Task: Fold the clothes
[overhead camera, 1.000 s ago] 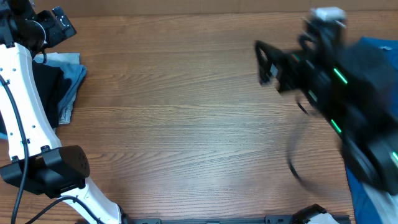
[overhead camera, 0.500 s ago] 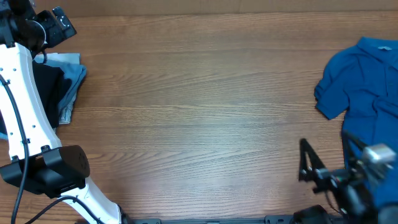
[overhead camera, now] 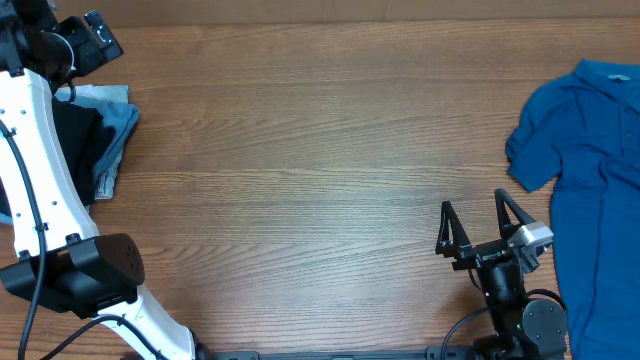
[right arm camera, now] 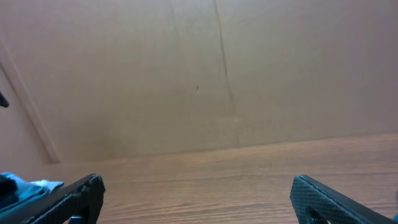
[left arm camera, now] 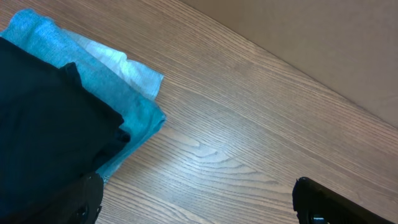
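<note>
A blue short-sleeved shirt [overhead camera: 590, 150] lies spread at the table's right edge, partly cut off by the frame. A folded stack sits at the far left: a black garment [overhead camera: 75, 140] over light blue cloth [overhead camera: 122, 125]. It also shows in the left wrist view, black [left arm camera: 43, 124] over teal [left arm camera: 134, 109] over white [left arm camera: 134, 71]. My left gripper [left arm camera: 199, 205] is open and empty beside the stack, at the back left in the overhead view [overhead camera: 90, 40]. My right gripper [overhead camera: 478, 220] is open and empty near the front edge, left of the shirt; its wrist view [right arm camera: 199, 196] shows bare table.
The wooden table [overhead camera: 300, 180] runs between the stack and the shirt. A cardboard-coloured wall [right arm camera: 199, 74] stands behind the table. The white left arm [overhead camera: 30, 150] runs along the left edge.
My right arm has swung from over the shirt at the back right down to the front edge. The blue shirt now lies uncovered. The left arm has not moved.
</note>
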Controlling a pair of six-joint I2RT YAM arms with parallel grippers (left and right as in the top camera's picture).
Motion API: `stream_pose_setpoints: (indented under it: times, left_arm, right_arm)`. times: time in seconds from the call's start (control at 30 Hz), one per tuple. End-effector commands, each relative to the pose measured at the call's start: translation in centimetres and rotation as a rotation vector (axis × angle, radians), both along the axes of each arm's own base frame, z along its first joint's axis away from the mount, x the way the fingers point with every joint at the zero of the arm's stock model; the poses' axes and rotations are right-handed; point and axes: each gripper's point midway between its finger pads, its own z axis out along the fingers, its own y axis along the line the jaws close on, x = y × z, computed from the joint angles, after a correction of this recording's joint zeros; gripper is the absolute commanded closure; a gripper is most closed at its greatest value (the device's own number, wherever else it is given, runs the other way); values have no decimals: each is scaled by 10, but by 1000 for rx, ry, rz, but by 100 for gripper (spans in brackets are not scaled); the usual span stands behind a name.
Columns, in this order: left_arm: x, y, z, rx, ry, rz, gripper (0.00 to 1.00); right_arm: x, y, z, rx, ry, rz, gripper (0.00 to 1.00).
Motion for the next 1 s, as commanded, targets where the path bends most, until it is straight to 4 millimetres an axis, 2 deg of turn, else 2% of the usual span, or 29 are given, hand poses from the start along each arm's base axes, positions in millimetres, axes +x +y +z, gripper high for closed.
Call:
stream_pose_setpoints:
  times: [0.0, 0.43, 0.97]
  left_arm:
    - [1, -2, 3, -4, -9, 1, 0]
    - [1, -1, 3, -4, -9, 1, 0]
    - [1, -1, 3, -5, -9, 1, 0]
  right_arm:
    - [1, -3, -4, 11, -4, -12, 0]
    - [8, -3, -64, -32, 181, -17, 0]
    - [8, -3, -64, -32, 181, -17, 0]
